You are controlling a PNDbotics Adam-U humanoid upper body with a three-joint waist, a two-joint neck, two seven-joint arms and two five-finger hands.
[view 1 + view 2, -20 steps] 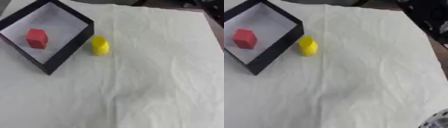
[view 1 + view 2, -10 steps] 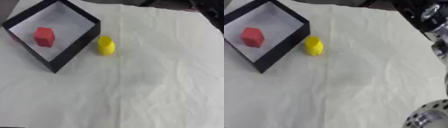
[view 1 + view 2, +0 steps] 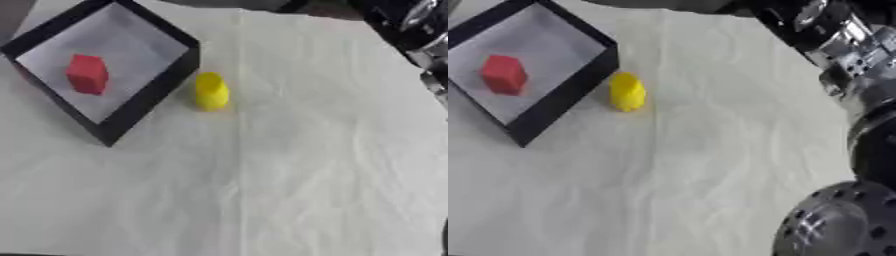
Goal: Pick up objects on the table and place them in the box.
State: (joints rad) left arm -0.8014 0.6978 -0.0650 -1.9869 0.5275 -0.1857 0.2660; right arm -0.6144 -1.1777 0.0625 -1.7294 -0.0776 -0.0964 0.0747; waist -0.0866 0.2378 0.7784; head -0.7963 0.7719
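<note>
White creased cloth [image 3: 289, 165], black box [image 3: 153, 95], yellow piece [image 3: 211, 91] beside; hand state untellable.

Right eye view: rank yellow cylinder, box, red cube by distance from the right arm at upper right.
1. Yellow cylinder, on the cloth just outside the box, and the box at its right corner: too close to call from the right arm.
2. Red cube, inside the box at far left: plainly farthest.

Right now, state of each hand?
Left hand: not in view.
Right hand: only the arm shows along the right edge; the hand itself is not in view.
</note>
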